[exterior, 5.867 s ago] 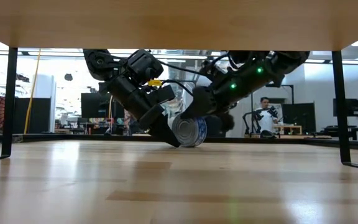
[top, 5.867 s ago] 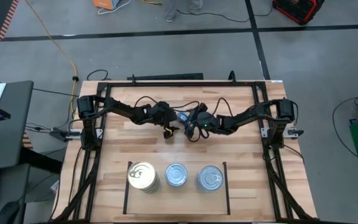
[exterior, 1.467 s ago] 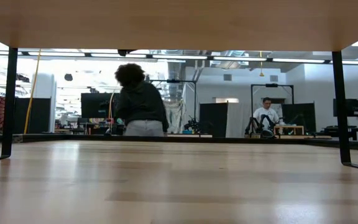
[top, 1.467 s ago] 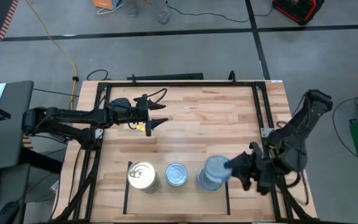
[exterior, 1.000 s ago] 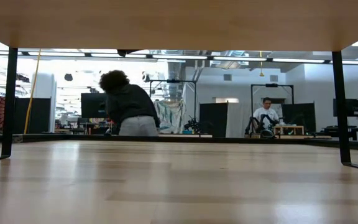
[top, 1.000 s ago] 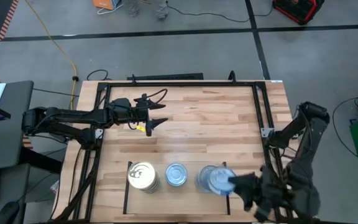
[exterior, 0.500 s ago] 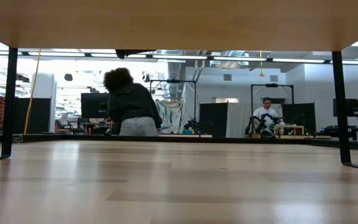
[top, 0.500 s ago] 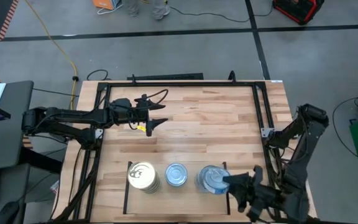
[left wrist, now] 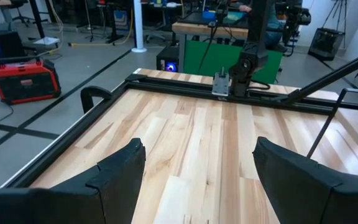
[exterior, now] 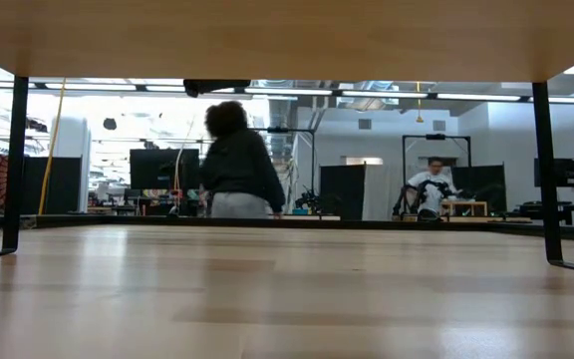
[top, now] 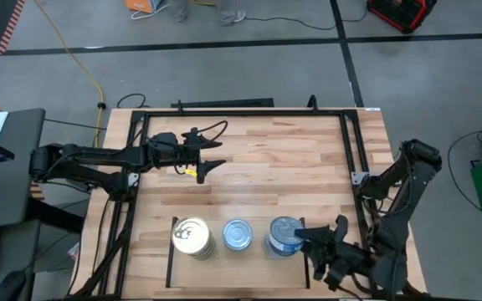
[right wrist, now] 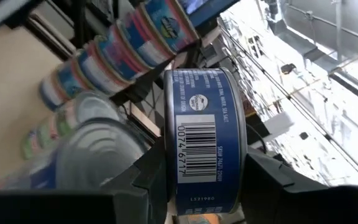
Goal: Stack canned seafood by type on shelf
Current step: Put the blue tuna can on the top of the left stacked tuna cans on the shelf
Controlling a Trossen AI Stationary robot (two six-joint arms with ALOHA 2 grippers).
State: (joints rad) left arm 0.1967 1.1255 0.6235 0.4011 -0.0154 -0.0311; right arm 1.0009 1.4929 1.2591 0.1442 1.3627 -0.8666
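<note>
Right gripper (top: 306, 242) is clamping a flat silver-topped, blue-sided seafood tin (top: 286, 232) over the rightmost silver stack (right wrist: 73, 78) on the black-lined plank shelf (top: 249, 261), apparently matching type, while left gripper (top: 210, 155) is waiting unclenched above the worktop (top: 291, 167).

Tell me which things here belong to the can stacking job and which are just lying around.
Job: gold-topped stack, middle silver stack, right blue-sided stack, shelf, the can in the right gripper.
Lying about: yellow cable, red case.
</note>
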